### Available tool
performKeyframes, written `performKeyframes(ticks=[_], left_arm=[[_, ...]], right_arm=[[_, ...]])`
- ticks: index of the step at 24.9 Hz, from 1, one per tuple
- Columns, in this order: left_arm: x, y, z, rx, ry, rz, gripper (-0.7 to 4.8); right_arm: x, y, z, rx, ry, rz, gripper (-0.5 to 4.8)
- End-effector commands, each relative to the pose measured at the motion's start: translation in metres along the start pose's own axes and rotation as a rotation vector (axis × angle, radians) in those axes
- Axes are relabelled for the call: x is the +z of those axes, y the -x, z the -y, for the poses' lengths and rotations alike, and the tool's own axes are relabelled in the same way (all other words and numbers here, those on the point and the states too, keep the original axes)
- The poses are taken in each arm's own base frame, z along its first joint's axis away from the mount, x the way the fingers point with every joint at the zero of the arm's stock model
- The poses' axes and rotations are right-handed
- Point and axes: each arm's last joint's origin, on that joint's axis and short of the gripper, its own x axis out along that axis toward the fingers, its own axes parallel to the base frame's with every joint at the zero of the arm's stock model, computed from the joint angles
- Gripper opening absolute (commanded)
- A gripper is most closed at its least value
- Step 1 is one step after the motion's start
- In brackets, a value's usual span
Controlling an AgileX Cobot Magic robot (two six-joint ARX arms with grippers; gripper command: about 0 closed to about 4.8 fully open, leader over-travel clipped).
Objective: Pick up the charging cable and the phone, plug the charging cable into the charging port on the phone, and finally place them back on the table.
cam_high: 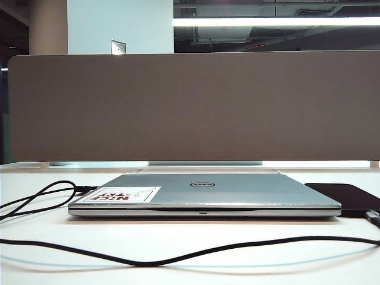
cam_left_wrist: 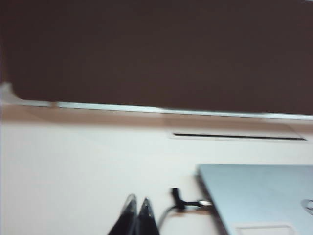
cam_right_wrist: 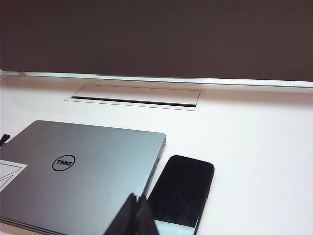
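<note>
The phone (cam_right_wrist: 183,188) (cam_high: 344,195), a flat black slab, lies on the white table (cam_high: 178,233) against the right side of the shut laptop. The charging cable (cam_high: 297,239) snakes across the front of the table. A dark plug (cam_high: 372,217) sits at the phone's near corner; I cannot tell whether it is in the port. My right gripper (cam_right_wrist: 136,197) is shut and empty, above the gap between laptop and phone. My left gripper (cam_left_wrist: 138,199) is shut and empty over bare table beside the laptop's left edge, in a blurred picture. Neither gripper shows in the exterior view.
A silver Dell laptop (cam_high: 202,193) (cam_right_wrist: 83,171) (cam_left_wrist: 259,196) with a red-and-white sticker fills the table's middle. A second thin black cable (cam_left_wrist: 178,200) (cam_high: 86,189) loops to its left side. A grey-brown partition (cam_high: 190,107) and a cable slot (cam_right_wrist: 134,95) line the back.
</note>
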Motion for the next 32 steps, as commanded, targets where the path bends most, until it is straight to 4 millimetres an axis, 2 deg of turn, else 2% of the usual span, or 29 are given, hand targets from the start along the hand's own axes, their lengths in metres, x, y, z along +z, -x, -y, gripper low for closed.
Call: performKeyframes(ticks=[1, 3, 8, 32], left_arm=[[-0.0083, 0.0, -0.0083, 0.079, -0.011, -0.011, -0.06], [-0.0168, -0.0006, -0.012, 0.108, -0.01, -0.035, -0.06], [-0.0156, -0.0009, -0.0119, 0.105, -0.111, -0.017, -0.06], [-0.0155, -0.0009, -0.0118, 0.104, -0.106, -0.016, -0.06]], right_arm=[[0.0038, 0.0012, -0.0003, -0.001, 0.002, 0.028, -0.06], [0.0038, 0.0012, -0.0003, -0.002, 0.001, 0.028, -0.06], [0.0035, 0.0012, -0.0003, -0.001, 0.001, 0.025, -0.06], [0.0035, 0.0012, -0.0003, -0.003, 0.001, 0.025, -0.06]])
